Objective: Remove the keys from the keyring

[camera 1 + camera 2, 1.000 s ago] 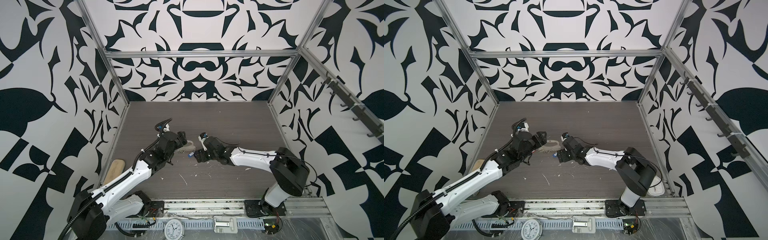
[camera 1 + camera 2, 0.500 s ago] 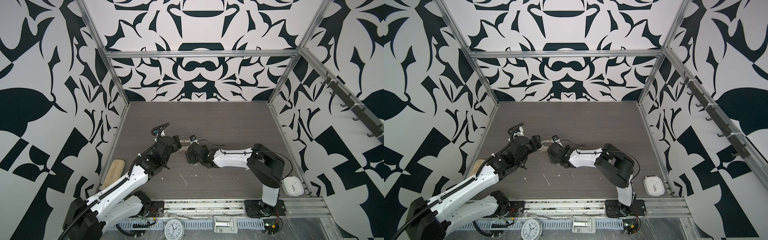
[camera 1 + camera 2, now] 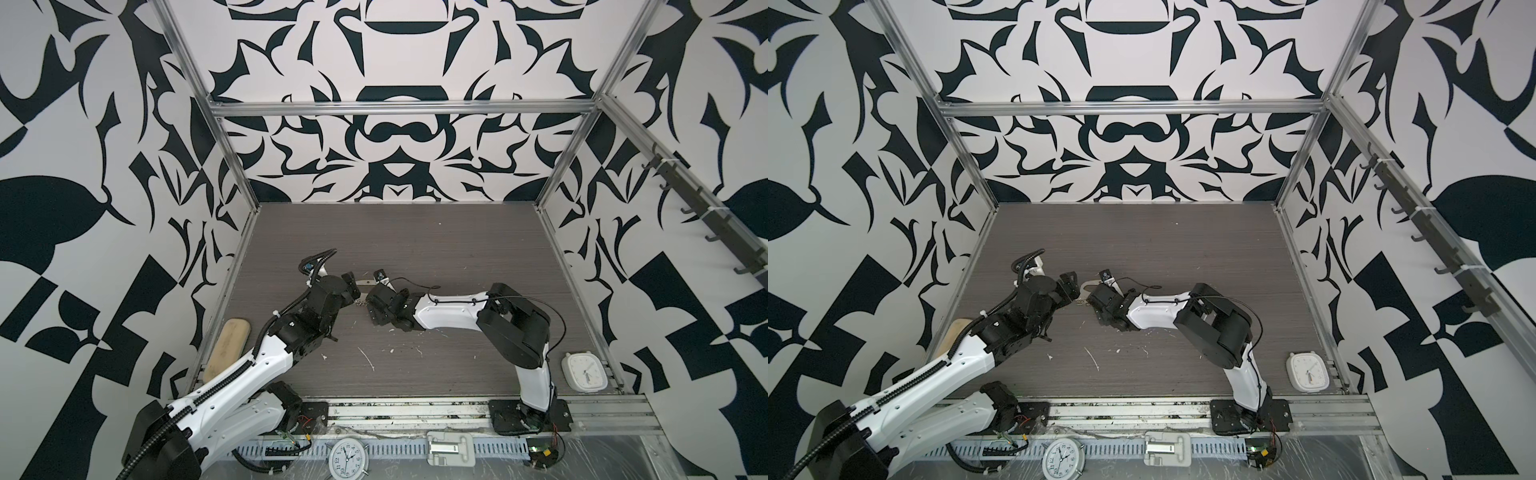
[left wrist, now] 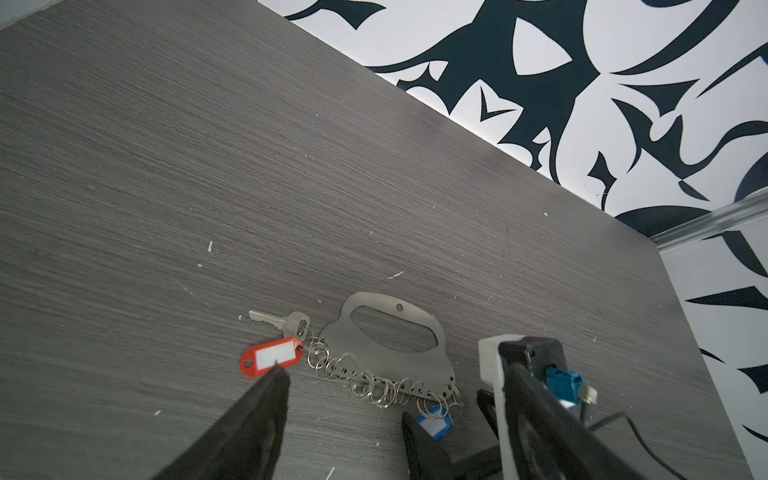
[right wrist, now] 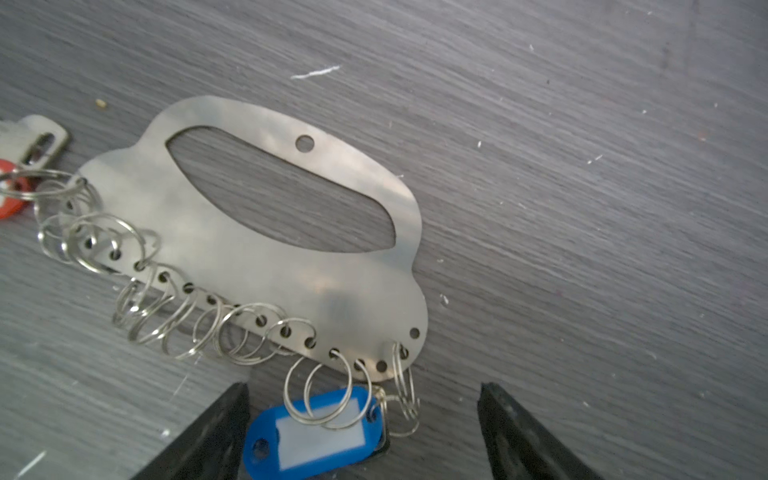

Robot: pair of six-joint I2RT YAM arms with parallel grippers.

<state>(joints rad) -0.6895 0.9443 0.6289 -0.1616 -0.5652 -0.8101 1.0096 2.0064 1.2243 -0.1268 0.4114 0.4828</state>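
Note:
The keyring (image 4: 374,349) (image 5: 249,266) is a flat silvery half-moon plate lying on the table, with an oblong slot and several small rings along its straight edge. At one end lie a silver key (image 4: 278,321) and a red tag (image 4: 272,356). A blue tag (image 5: 311,432) (image 4: 434,419) hangs from rings at the other end. My left gripper (image 4: 344,394) (image 3: 353,286) is open, high above the table. My right gripper (image 5: 363,390) (image 3: 372,299) is open, and the blue tag lies between its fingers. In both top views the plate (image 3: 1087,286) shows only as a sliver between the grippers.
A beige oval board (image 3: 227,349) leans by the left wall. A white square clock (image 3: 584,371) sits at the front right corner, and a round clock (image 3: 346,457) lies on the front rail. White scraps (image 3: 365,357) dot the table's front half.
My right arm has folded and carried its gripper left, up to the keyring's blue-tag end. The left gripper has shifted slightly left. Both stay open.

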